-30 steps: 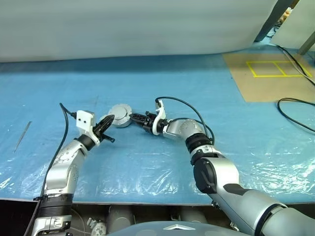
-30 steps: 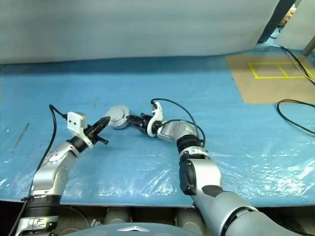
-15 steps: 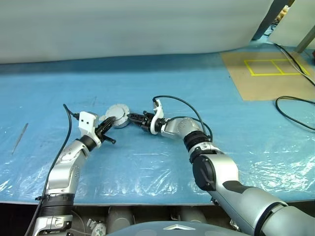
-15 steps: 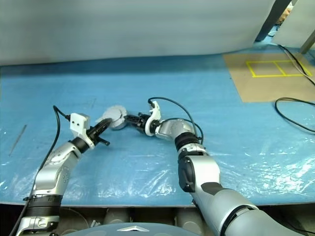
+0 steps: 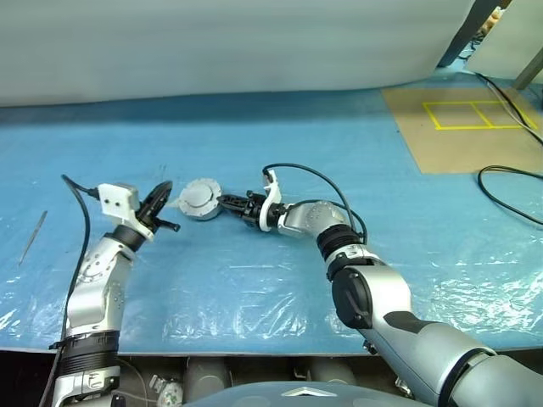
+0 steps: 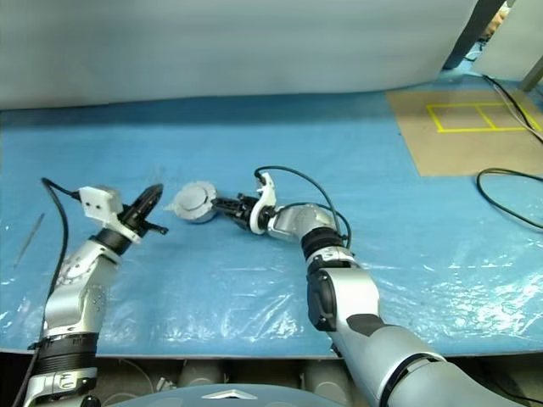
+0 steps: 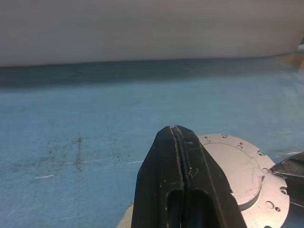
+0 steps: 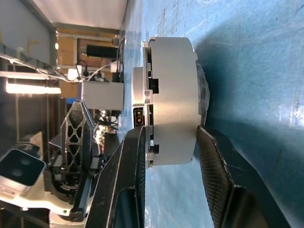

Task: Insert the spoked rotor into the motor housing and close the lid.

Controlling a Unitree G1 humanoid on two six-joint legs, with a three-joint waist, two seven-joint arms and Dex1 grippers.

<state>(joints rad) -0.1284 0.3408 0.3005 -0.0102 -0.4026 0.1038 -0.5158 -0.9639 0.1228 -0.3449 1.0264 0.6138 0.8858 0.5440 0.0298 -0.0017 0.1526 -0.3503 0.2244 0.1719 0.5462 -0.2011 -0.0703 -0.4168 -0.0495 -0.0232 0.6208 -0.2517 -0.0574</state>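
Motor housing is held up off the blue sheet mid-table, lid already on top, tilted a bit. Right gripper grips it from its right side, fingers part-spread and clamped across the housing's height, one on the lid side, one on the base side. Left gripper hangs just left of the housing, apart from it, fingers pressed fully together and empty, pointing forward past its left side. The housing lies between the two grippers. Spoked rotor is probably inside under the lid; can't tell.
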